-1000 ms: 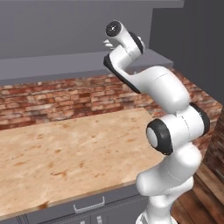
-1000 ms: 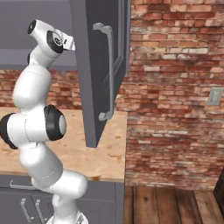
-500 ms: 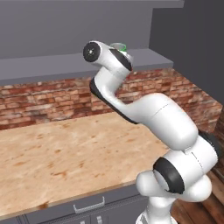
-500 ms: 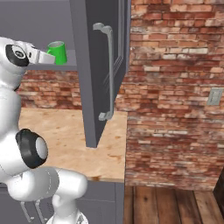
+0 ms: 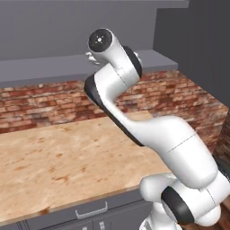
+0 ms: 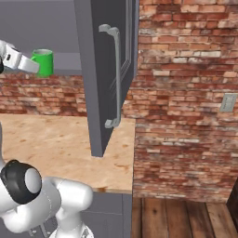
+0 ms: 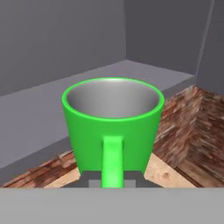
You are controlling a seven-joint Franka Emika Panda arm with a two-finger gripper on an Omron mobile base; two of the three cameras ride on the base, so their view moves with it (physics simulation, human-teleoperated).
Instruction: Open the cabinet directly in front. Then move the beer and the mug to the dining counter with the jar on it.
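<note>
The hand (image 6: 33, 66) pinches the bright green cylindrical mug (image 6: 43, 62) by its handle, upright in the air before the open grey wall cabinet (image 6: 109, 69). The hand view shows the mug's grey inside; the left base view shows the wood-grain bench (image 5: 58, 157) below.

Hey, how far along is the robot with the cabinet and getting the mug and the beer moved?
Done: the cabinet door stands swung open. In hand: the gripper is shut on the green mug, holding it upright by its handle, in the air in front of the cabinet shelf and above the wood counter. Left: carrying the mug to the dining counter; the beer and that counter are not in sight, so their state is unknown.
</note>
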